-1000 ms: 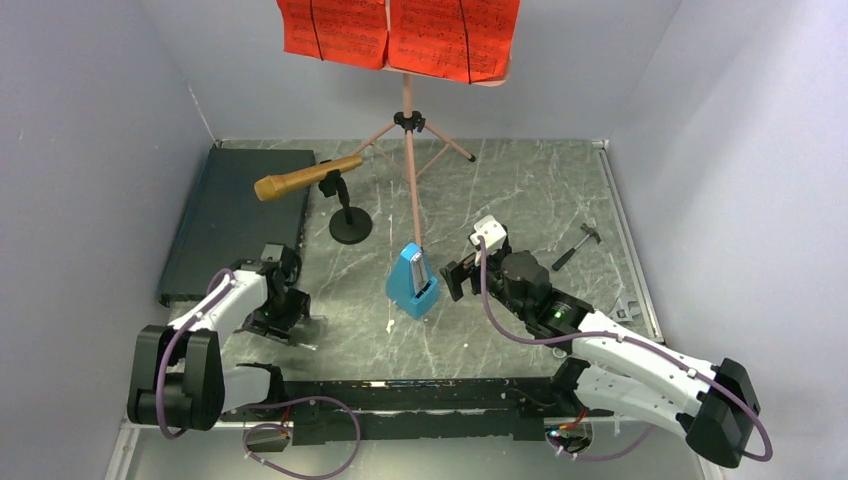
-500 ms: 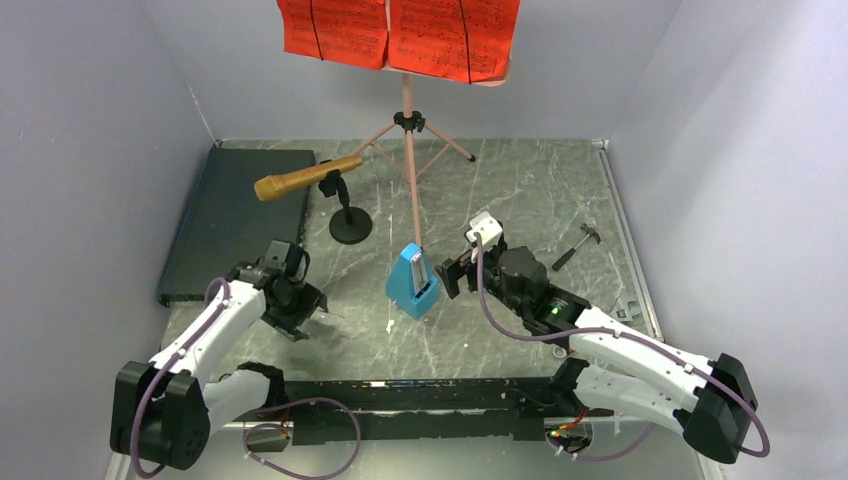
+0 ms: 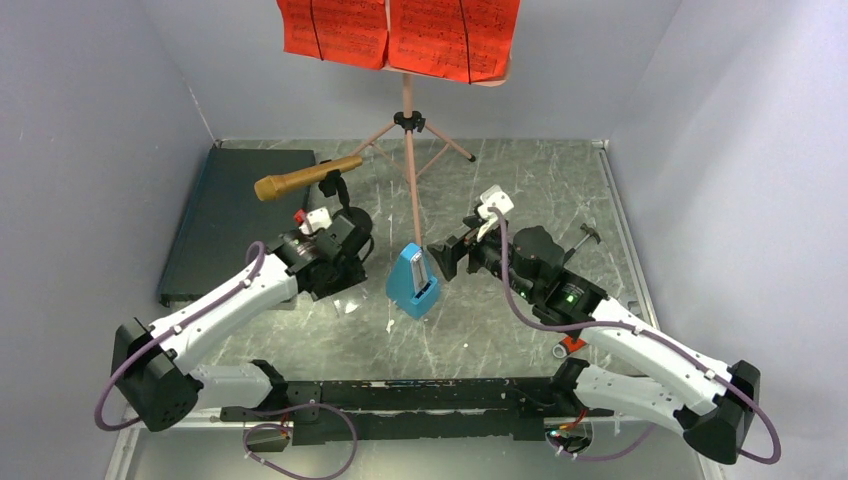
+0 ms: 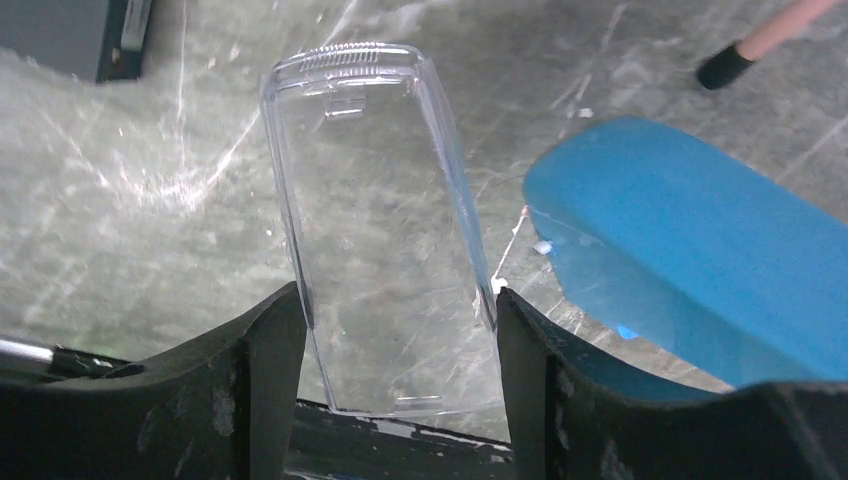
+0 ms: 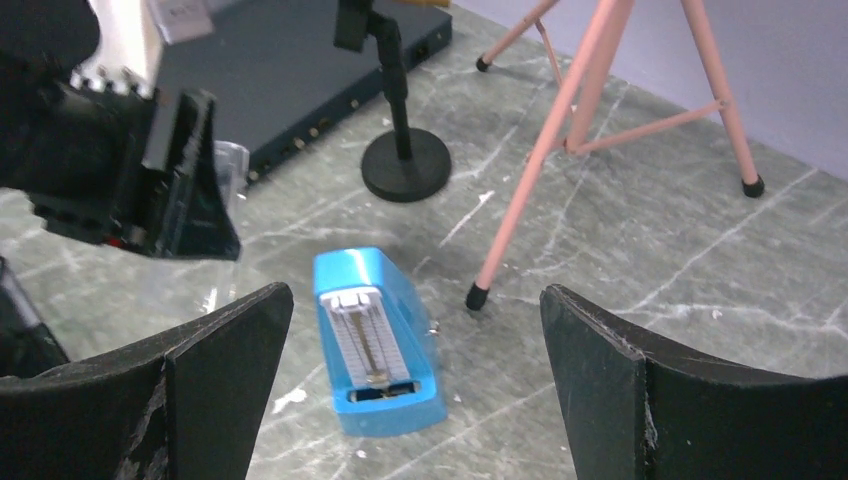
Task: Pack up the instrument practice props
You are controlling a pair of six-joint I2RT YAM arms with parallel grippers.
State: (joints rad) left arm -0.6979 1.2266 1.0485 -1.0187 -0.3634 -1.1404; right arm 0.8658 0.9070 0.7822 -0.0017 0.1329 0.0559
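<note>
Blue metronome (image 3: 412, 283) upright mid-table, just beside pink tripod stand (image 3: 408, 150) foot; red pages (image 3: 400, 35) atop; gold microphone (image 3: 305, 179) tilted left.

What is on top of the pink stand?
The red pages sit side by side at the top of the stand. They hide almost all of what holds them up, and their upper edge is outside the picture.

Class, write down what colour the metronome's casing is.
The metronome is bright blue, seen best in the right wrist view.
</note>
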